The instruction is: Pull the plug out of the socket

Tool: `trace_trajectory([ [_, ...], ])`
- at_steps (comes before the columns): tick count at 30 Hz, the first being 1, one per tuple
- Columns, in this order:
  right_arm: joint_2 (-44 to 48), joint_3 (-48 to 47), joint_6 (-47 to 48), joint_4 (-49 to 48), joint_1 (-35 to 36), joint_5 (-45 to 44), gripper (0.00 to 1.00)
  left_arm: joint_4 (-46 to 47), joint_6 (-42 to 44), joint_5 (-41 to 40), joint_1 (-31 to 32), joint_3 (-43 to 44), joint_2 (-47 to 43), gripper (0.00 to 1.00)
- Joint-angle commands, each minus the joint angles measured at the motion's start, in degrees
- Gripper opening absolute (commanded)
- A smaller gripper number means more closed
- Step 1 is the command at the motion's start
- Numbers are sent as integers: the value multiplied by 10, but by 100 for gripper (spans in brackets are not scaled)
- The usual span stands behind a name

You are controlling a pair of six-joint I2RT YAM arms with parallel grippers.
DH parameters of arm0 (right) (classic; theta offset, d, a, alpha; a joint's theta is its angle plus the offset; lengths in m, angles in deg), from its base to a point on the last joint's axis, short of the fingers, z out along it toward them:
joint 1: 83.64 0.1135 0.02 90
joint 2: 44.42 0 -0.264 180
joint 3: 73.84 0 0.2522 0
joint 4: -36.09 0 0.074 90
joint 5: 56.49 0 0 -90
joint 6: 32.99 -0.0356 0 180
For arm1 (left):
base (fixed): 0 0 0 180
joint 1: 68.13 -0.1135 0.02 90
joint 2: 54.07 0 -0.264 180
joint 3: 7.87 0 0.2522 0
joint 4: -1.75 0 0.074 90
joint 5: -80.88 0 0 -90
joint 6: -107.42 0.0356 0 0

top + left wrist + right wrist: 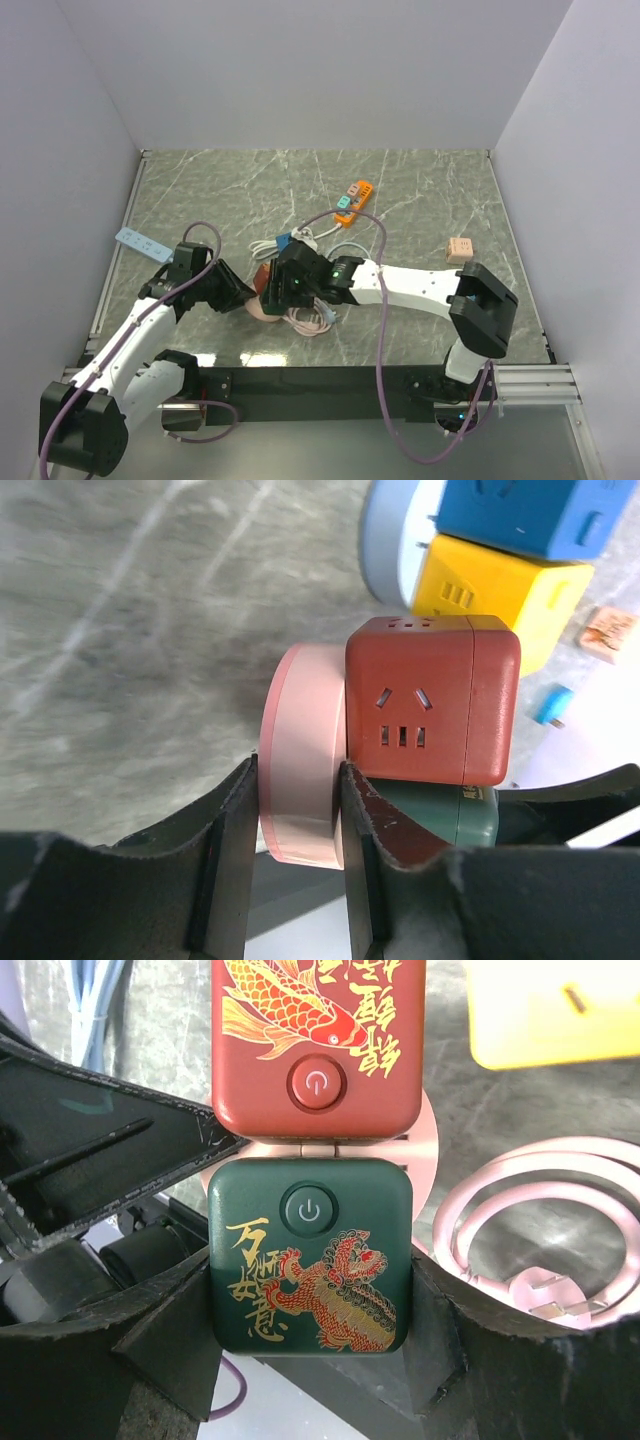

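Clamped between the left fingers (230,860): the pink disc base (300,730) of the red cube socket (430,700), near the middle of the marble surface (420,190); clenched between the right fingers (445,1340): the green dragon-printed plug cube (310,1260), seated against that socket.

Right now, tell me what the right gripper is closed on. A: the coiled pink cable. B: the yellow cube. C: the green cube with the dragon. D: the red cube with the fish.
C: in the right wrist view the right gripper has a finger against each side of the green cube, while the red cube lies beyond its fingertips.
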State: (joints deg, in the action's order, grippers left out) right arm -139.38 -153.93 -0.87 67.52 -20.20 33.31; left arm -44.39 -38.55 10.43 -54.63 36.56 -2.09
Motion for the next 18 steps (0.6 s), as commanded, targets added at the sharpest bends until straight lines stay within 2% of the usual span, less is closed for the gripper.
trace_trajectory([
  [1,-15,-60,13,-75,10,67,55,12,29,10,3,42,-3,1],
  [3,-19,-62,20,-69,9,75,66,8,46,10,3,47,-7,1],
  [6,-23,-60,24,-64,6,79,69,6,57,17,3,47,-17,1],
  [11,-47,-91,42,-48,2,102,79,-2,72,26,3,49,-27,1],
  [18,-67,-92,33,-54,-11,134,79,-13,77,30,3,59,-44,1],
])
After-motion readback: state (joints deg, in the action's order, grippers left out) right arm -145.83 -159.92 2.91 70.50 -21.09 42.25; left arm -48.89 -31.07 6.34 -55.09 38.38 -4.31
